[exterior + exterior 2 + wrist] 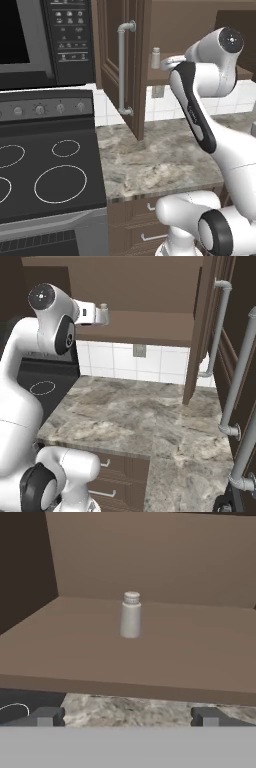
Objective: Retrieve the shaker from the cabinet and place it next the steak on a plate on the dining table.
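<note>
Shaker (131,615) upright on cabinet (150,647) shelf (fingertips (44,717) apart).

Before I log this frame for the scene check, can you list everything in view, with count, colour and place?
shaker: one, pale grey, upright on the cabinet shelf, untouched
cabinet: one, dark brown, on the wall above the counter, doors open
cabinet door handles: several, silver bars, vertical on the doors
shelf: one, brown, inside the cabinet, bearing the shaker
counter: one, grey-brown marbled stone, below the cabinet
stove: one, black with white burner rings, left of the counter
microwave: one, black, above the stove
drawers: brown with silver handles, under the counter
wall tiles: white, behind the counter
gripper: one, dark fingertips, open, short of the shelf edge, facing the shaker
</note>
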Robot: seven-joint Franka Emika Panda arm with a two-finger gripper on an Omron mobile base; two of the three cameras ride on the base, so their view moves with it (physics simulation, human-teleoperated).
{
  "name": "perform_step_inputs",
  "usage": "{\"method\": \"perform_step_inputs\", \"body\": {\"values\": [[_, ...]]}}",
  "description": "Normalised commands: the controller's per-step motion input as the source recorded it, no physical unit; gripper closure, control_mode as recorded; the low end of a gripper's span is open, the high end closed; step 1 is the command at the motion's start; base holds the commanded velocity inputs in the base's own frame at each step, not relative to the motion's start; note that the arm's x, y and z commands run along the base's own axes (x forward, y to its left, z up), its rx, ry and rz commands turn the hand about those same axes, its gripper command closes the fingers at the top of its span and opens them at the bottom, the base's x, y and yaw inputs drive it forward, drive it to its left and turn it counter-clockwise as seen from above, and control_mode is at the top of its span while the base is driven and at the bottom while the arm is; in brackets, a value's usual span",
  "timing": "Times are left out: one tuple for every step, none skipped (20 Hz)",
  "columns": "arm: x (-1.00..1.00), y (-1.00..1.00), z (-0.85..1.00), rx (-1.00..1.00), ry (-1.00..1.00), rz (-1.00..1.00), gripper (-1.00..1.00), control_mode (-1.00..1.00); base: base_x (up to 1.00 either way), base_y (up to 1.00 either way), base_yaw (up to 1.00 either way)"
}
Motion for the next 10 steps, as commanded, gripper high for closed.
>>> {"method": "perform_step_inputs", "body": {"values": [[0.34,0.00,0.01,0.00,0.00,0.00,-1.00,-1.00,0.00,0.00,0.00],[0.37,0.00,0.00,0.00,0.00,0.00,-1.00,-1.00,0.00,0.00,0.00],[0.39,0.00,0.00,0.00,0.00,0.00,-1.00,-1.00,0.00,0.00,0.00],[0.38,0.00,0.00,0.00,0.00,0.00,-1.00,-1.00,0.00,0.00,0.00],[0.38,0.00,0.00,0.00,0.00,0.00,-1.00,-1.00,0.00,0.00,0.00],[0.38,0.00,0.00,0.00,0.00,0.00,-1.00,-1.00,0.00,0.00,0.00],[0.38,0.00,0.00,0.00,0.00,0.00,-1.00,-1.00,0.00,0.00,0.00],[0.37,0.00,0.00,0.00,0.00,0.00,-1.00,-1.00,0.00,0.00,0.00],[0.34,0.00,0.00,0.00,0.00,0.00,-1.00,-1.00,0.00,0.00,0.00],[0.35,0.00,0.00,0.00,0.00,0.00,-1.00,-1.00,0.00,0.00,0.00]]}}
